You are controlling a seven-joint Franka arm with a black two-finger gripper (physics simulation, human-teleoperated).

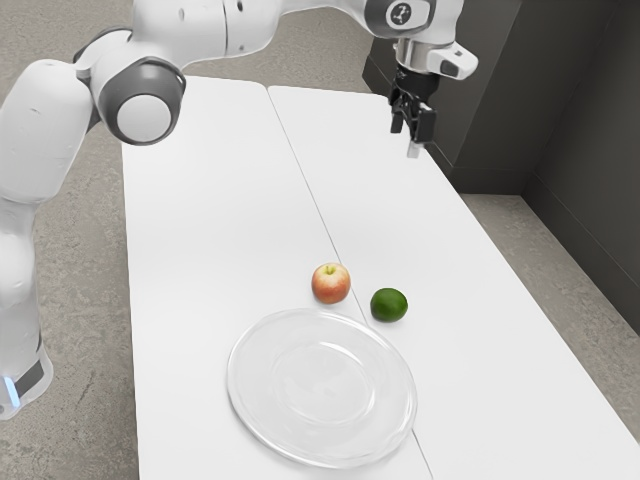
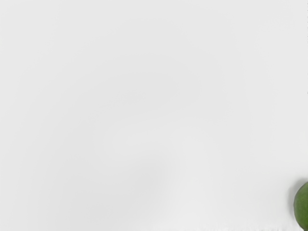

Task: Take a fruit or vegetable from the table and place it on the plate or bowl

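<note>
The exterior view takes in the whole layout. The hand (image 1: 412, 128) hangs above the far end of the white desk (image 1: 200, 250), close to the desk's edge on the exterior view's right. Its black fingers point down and stand slightly apart, with nothing between them.

The apple (image 1: 331, 283) sits near the middle of the desk, beside the seam between its two panels. The lime (image 1: 389, 304) is just beside the apple, toward the exterior view's right, and the two do not touch. The clear plate (image 1: 321, 387) lies near the desk's near edge, its rim close to both fruits, and it carries nothing.

The wrist view adds little: bare desk surface (image 2: 144, 115) under the hand and a green sliver of the lime (image 2: 303, 206) at the frame's border.

A long stretch of bare desk separates the hand from the fruits. The panel on the exterior view's left is bare apart from the apple and most of the plate.
</note>
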